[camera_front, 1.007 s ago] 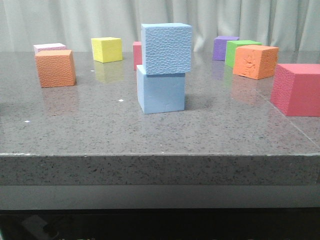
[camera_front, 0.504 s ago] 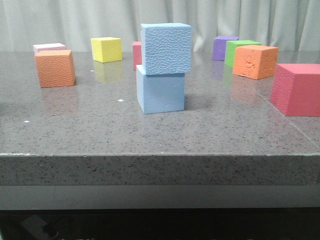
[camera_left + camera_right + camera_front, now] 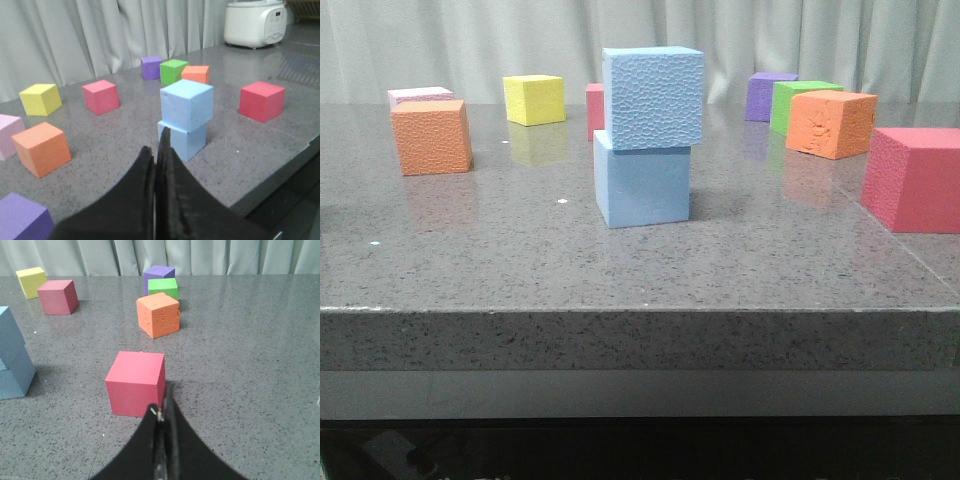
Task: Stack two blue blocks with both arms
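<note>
Neither arm appears in the front view. Each wrist view shows its own end effector only. The left end effector (image 3: 159, 155) has its dark fingers pressed together, holding nothing, raised above the speckled grey stone table (image 3: 640, 270). The right end effector (image 3: 163, 415) is likewise closed and empty, just short of a red smooth foam cube (image 3: 135, 382).

The pebbly light-blue foam cube (image 3: 653, 97) rests on the smoother light-blue foam cube (image 3: 642, 183) near the table centre, its right side overhanging slightly; no finger touches the stack. Seen from the left end effector, the stack lies directly ahead at 12 o'clock and close. Seen from the right end effector, it lies at about 10 o'clock, cut by the picture edge.

Only the left wrist view shows a white rice cooker (image 3: 255, 22) at the far edge and a purple foam cube (image 3: 22, 220) close by. Around the stack stand an orange textured cube (image 3: 431, 136), a yellow cube (image 3: 534, 99), a green cube (image 3: 800, 100) and a second orange cube (image 3: 830, 123), all well apart from it.
</note>
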